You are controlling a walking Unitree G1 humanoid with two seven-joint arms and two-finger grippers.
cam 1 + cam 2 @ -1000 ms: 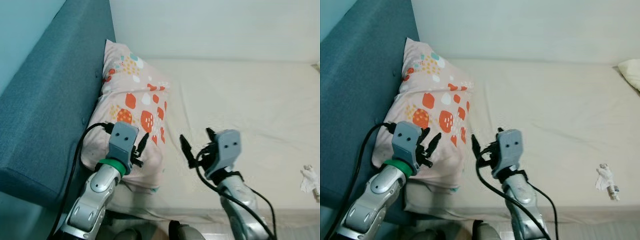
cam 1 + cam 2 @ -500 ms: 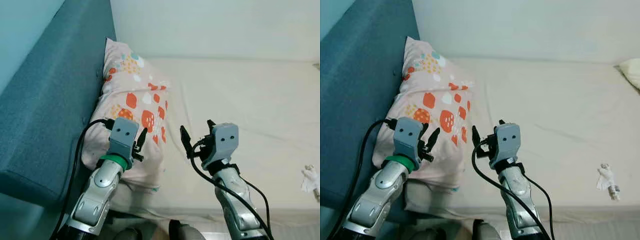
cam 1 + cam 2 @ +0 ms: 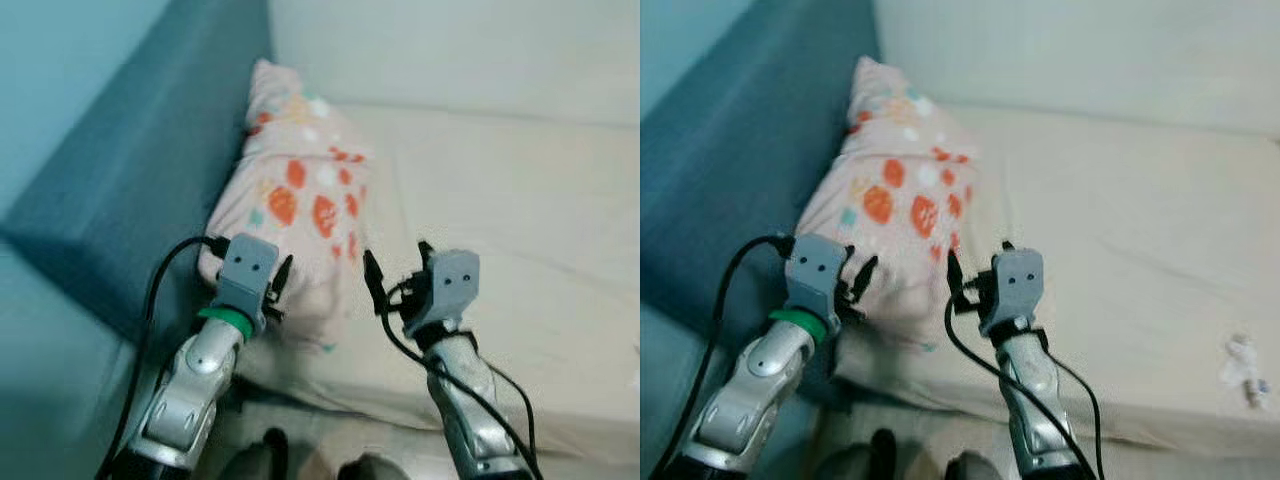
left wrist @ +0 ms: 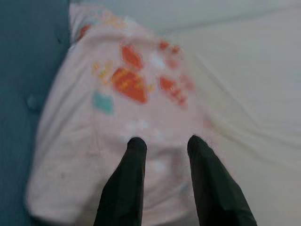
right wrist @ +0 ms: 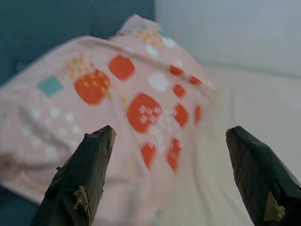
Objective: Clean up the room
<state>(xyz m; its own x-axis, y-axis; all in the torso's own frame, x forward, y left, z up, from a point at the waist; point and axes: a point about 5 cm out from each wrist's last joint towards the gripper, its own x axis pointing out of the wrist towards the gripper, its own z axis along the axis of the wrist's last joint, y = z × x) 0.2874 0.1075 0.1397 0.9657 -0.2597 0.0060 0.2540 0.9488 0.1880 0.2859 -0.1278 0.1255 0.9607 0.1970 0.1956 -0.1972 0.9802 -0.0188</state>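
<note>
A pink pillow (image 3: pixel 300 195) with orange, white and teal spots leans against the teal headboard (image 3: pixel 130 170) at the left end of the bed. My left gripper (image 3: pixel 278 285) hovers open just before the pillow's near lower corner; in the left wrist view its fingers (image 4: pixel 135 155) stand a small gap apart with the pillow (image 4: pixel 122 99) right beyond them. My right gripper (image 3: pixel 398 265) is wide open over the mattress just right of the pillow. In the right wrist view the pillow (image 5: pixel 108 84) lies ahead between the spread fingertips (image 5: pixel 96 146).
The cream mattress (image 3: pixel 520 200) stretches to the right, under a pale wall. A small crumpled white scrap (image 3: pixel 1245 365) lies near the bed's front right edge. The bed's front edge runs just below my grippers.
The whole picture has shifted right and blurred, so the camera has moved. Both arms keep much the same pose by the pillow; the right gripper is at about the same height as a second ago.
</note>
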